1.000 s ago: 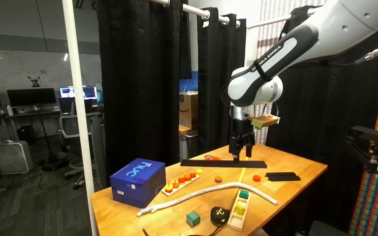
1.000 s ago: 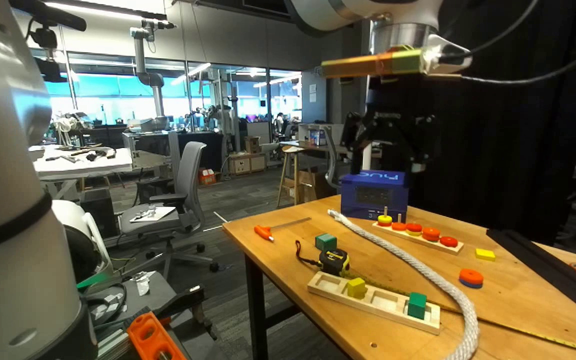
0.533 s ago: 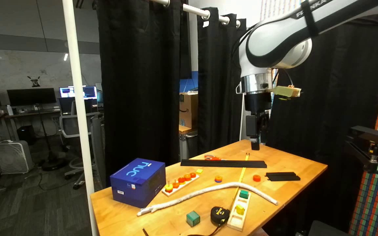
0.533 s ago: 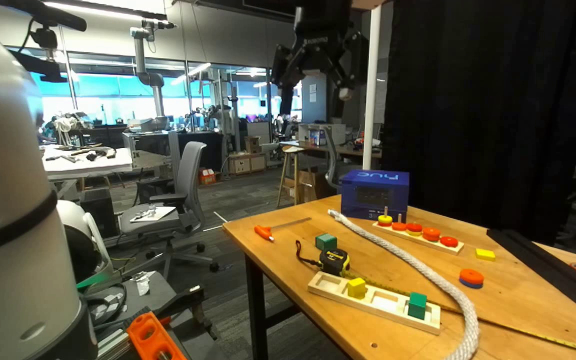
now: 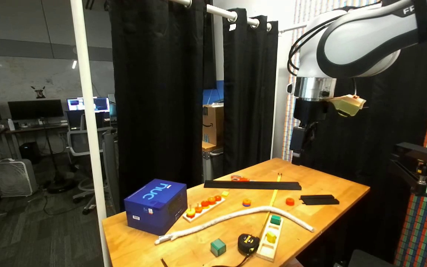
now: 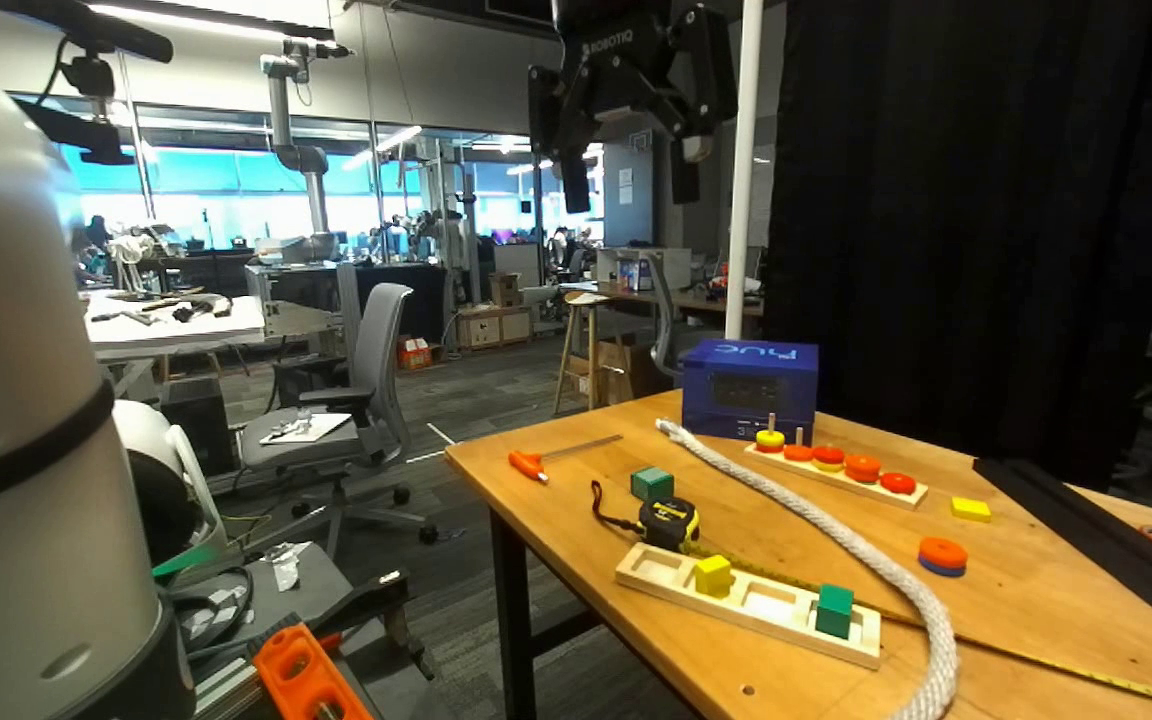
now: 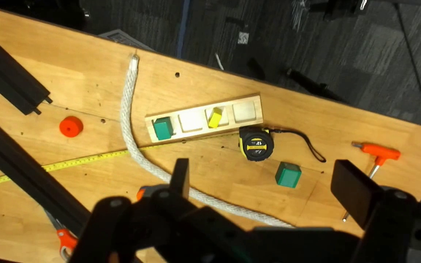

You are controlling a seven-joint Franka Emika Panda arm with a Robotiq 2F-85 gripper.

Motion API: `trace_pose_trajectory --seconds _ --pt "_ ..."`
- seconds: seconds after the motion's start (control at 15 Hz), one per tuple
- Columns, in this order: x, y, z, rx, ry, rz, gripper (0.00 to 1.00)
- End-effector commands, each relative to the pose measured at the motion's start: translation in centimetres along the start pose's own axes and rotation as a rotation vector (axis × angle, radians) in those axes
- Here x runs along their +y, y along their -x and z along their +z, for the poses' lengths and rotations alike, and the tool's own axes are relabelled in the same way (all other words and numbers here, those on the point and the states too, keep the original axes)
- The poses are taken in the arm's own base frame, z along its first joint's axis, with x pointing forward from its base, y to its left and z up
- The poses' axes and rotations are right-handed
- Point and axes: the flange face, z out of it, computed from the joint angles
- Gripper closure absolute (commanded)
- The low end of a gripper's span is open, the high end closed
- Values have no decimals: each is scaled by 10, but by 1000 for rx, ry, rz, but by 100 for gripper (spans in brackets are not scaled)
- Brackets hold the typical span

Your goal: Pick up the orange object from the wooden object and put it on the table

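Observation:
A light wooden peg board (image 6: 876, 490) holds several orange, red and yellow rings, among them an orange ring (image 6: 862, 468). The board (image 5: 207, 210) also shows in an exterior view beside the blue box; it is hidden or out of view in the wrist view. It stands on the tan wooden table (image 5: 324, 181). My gripper (image 6: 631, 188) is open and empty, high above the table and apart from everything. In an exterior view my gripper (image 5: 297, 157) hangs over the table. In the wrist view the fingers (image 7: 261, 170) are wide apart, with the table and objects on it below.
A wooden tray (image 6: 766, 628) holds a green and a yellow block. A white rope (image 5: 228, 216), tape measure (image 5: 248, 243), green block (image 5: 218, 247), blue box (image 5: 154, 207), black rails (image 5: 252, 185), loose orange discs (image 5: 290, 201) and an orange-handled tool (image 6: 528, 464) lie on the table.
My gripper has risen and swung sideways, away from the peg board. It appears open throughout. The objects on the table have not visibly moved.

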Motion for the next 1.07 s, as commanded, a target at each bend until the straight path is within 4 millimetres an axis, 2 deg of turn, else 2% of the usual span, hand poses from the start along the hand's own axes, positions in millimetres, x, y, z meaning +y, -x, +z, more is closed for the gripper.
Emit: trace_pose_trajectory --seconds 0.0,0.13,0.2,1.0 --pt "1 12 -3 110 7 105 0" --pt "1 15 -1 136 14 161 0" --pt "1 7 2 79 6 105 0" --pt "2 11 4 96 7 145 0"
